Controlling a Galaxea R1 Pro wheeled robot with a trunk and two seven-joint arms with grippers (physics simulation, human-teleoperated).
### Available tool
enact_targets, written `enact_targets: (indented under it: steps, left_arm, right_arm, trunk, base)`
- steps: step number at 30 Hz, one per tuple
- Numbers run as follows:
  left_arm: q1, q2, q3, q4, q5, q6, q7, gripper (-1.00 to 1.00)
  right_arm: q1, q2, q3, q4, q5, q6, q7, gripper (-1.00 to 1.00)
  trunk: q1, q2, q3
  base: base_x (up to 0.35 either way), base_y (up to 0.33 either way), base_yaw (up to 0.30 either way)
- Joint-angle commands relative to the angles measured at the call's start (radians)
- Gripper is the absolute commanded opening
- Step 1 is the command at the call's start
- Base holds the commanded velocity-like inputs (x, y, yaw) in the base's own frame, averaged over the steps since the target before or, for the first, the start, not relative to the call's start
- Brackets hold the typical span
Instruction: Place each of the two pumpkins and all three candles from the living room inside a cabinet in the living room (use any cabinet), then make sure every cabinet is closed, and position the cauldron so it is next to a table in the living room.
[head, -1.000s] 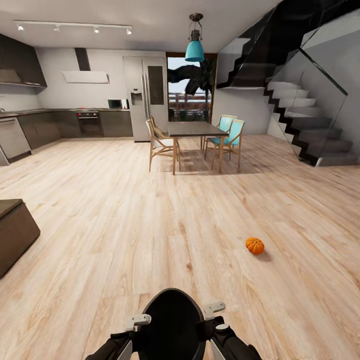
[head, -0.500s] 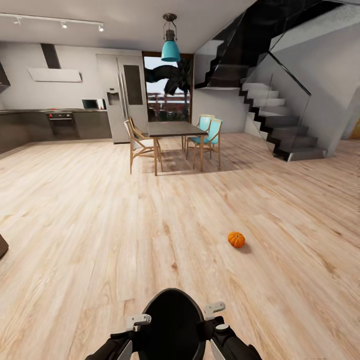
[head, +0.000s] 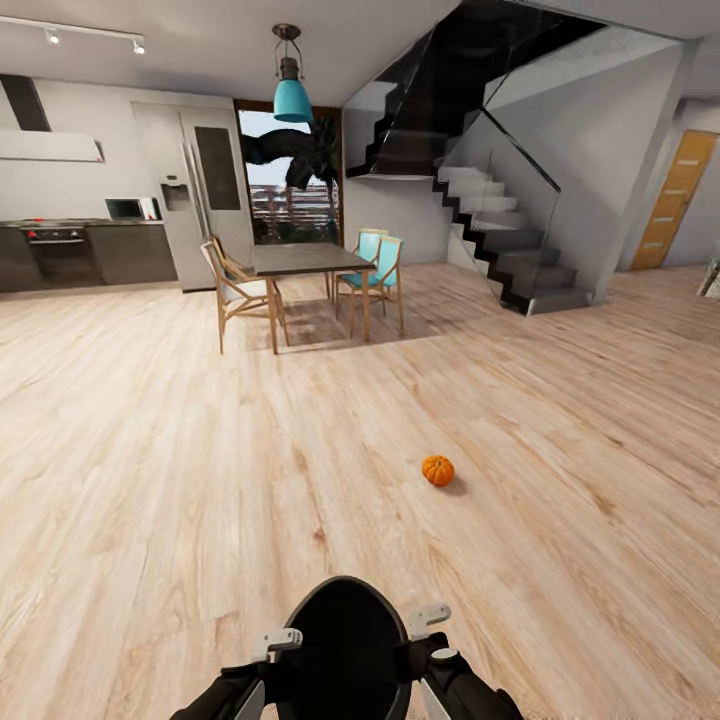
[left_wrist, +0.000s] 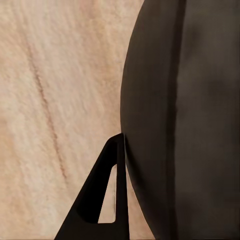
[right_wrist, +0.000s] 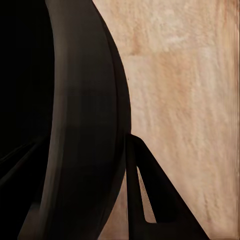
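Camera swung right; both end effectors clamp the matte round cauldron (head: 345, 640); ribbed pumpkin (head: 437, 470) ahead.

1. Cauldron (head: 348, 650): lower body ran off the head view's bottom edge; its belly was cropped in both wrist views.
2. Left pincer (head: 277, 640) and right pincer (head: 428, 618): fingertips lay behind the cauldron, so their spread could not be judged.
3. Left wrist view: one finger (left_wrist: 102, 197) visible, its mate hidden by the pot.
4. Pumpkin (head: 437, 470): stem too small to make out.
5. Kitchen units (head: 60, 255): cut off by the frame's left edge.
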Motion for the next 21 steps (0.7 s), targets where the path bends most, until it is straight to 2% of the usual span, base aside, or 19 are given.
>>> enact_targets:
  steps: [1,21]
  left_arm:
    - [0.000,-0.001,-0.010,0.001,0.008,0.007,-0.001,-1.00]
    - [0.000,-0.001,-0.010,0.001,0.008,0.007,-0.001,-1.00]
  right_arm:
    - [-0.001,0.000,0.027,-0.011,-0.013,0.003,0.030,-1.00]
    - [-0.001,0.000,0.027,-0.011,-0.013,0.003,0.030,-1.00]
  trunk:
    - [0.000,0.000,-0.001]
    - [0.000,0.000,-0.001]
  base:
    - [0.000,0.000,-0.257]
    - [0.000,0.000,-0.257]
